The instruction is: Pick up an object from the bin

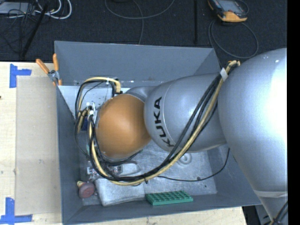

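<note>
Pale flat pad (123, 193), cloth or foam by its look, lies on the floor of the grey bin (140, 62), along the wall at the bottom of the camera view and towards the left corner. It is the thing nearest the gripper (114, 168), whose hardware shows just above it, under the orange wrist cover (123, 125). Whether the gripper is open or closed I cannot tell, nor whether it touches the pad.

I judge the pad to be light and soft. It should give under pressure rather than slip, and nothing about it looks fragile. The best hold is probably a pinch on a raised fold or on its upper edge, since a flat press on the middle may only push it into the floor.

By count there is one pad. One green studded plate (169, 198) lies just beside the pad's right end. It looks stiff, thin and low, so it is likely awkward to get under and best taken across its narrow width. One small reddish-brown round thing (86, 190) sits at the pad's left end, close to the bin wall, and it may roll if nudged. Yellow and black cables (187, 146) loop from the arm (187, 111) down over the pad's upper edge.
</note>
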Action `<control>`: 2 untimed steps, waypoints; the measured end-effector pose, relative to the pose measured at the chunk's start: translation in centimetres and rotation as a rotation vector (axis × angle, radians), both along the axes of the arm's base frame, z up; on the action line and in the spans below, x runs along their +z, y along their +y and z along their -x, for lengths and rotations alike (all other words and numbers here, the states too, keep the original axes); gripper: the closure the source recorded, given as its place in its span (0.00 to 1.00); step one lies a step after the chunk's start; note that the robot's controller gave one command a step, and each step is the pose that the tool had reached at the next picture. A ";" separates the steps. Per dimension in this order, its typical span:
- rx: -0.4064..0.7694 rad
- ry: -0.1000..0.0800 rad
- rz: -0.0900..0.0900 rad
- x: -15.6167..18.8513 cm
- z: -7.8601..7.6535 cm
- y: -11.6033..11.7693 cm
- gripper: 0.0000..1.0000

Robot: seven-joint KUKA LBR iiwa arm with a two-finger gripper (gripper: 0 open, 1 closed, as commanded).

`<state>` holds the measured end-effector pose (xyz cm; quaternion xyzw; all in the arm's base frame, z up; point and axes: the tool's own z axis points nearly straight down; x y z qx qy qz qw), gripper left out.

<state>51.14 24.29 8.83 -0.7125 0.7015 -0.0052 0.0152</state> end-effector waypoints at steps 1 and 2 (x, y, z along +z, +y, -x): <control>-0.059 0.002 -0.004 3.4 1.6 -2.0 1.00; -0.143 -0.012 -0.004 0.1 0.2 -1.5 1.00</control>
